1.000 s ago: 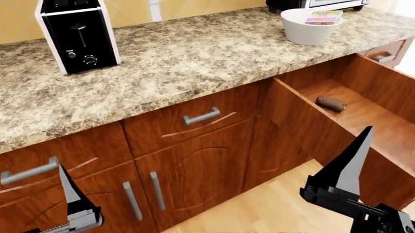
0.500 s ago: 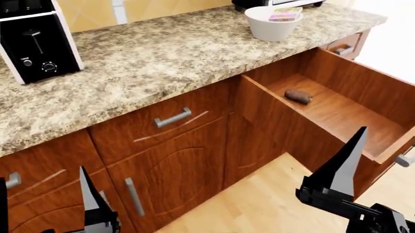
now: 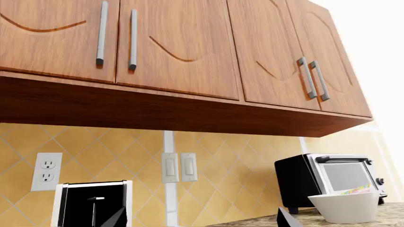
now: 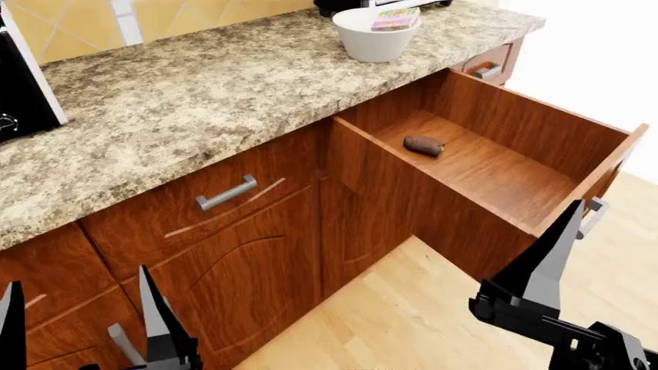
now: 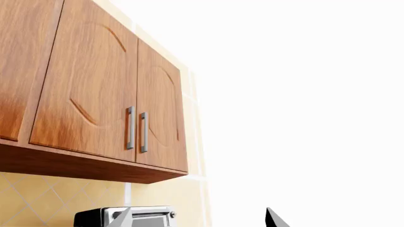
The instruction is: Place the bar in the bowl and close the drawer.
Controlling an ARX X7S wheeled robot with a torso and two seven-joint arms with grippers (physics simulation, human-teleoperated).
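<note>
The bar (image 4: 424, 145) lies on the floor of the drawer (image 4: 494, 166), near its back. The drawer stands pulled far out, and its grey handle (image 4: 591, 216) shows at the front. The white bowl (image 4: 374, 39) stands on the counter above and behind the drawer, with a colourful packet (image 4: 396, 18) in it; the bowl (image 3: 346, 208) also shows in the left wrist view. My left gripper (image 4: 82, 324) is low in front of the cabinet doors, open and empty. My right gripper (image 4: 553, 262) hovers open and empty over the floor, in front of the drawer's front panel.
A granite counter (image 4: 185, 100) carries a black toaster (image 4: 18, 77) at the left and a toaster oven (image 3: 328, 179) behind the bowl. Below are a shut drawer with a handle (image 4: 226, 193), cabinet doors (image 4: 246, 285) and wooden flooring (image 4: 411, 324). Wall cabinets (image 3: 177, 42) hang above.
The head view has swung right: toaster, bowl and drawer slid left in it, and the whole open drawer shows. Both left fingers have come into view. The bar has not moved.
</note>
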